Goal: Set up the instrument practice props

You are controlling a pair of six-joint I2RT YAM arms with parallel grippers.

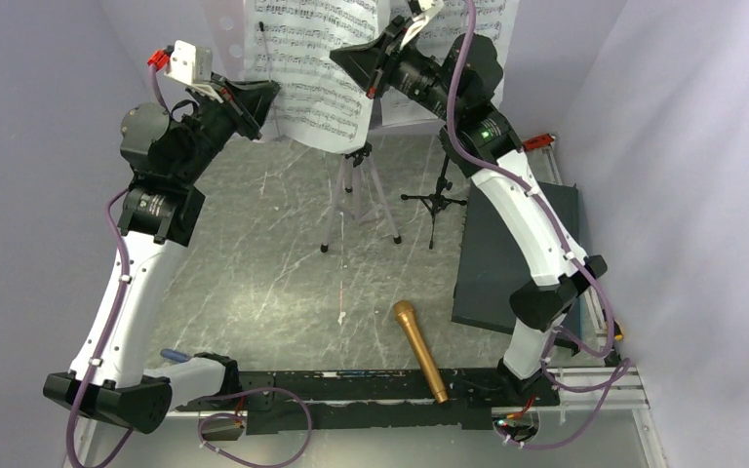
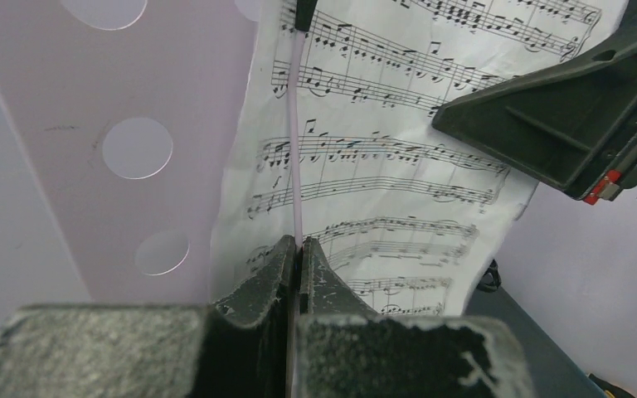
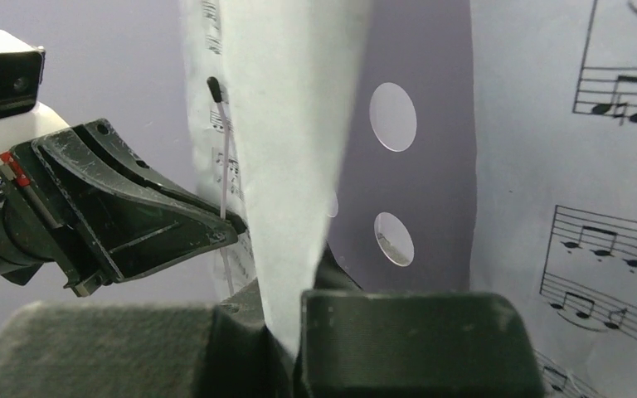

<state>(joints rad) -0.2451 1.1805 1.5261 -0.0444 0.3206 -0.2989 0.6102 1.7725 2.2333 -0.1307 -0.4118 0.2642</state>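
Observation:
The pale lilac music stand point(image 1: 355, 190) stands at the back centre; its perforated desk shows in the left wrist view point(image 2: 75, 108) and the right wrist view point(image 3: 427, 191). One music sheet point(image 1: 312, 73) leans on the desk, curling forward; the second sheet point(image 1: 495, 34) is on the desk's right side. My left gripper point(image 1: 273, 91) is shut on the stand's thin lilac page-holder arm point(image 2: 296, 157) in front of the first sheet point(image 2: 381, 166). My right gripper point(image 1: 339, 56) is shut on that sheet's right edge point(image 3: 294, 124). The gold microphone point(image 1: 419, 349) lies near the front. The black mic stand point(image 1: 436, 200) stands right of the music stand.
A dark grey slab point(image 1: 507, 258) lies on the right under my right arm. A red-handled tool point(image 1: 538, 141) lies at the back right by the wall. Lilac walls close in the back and both sides.

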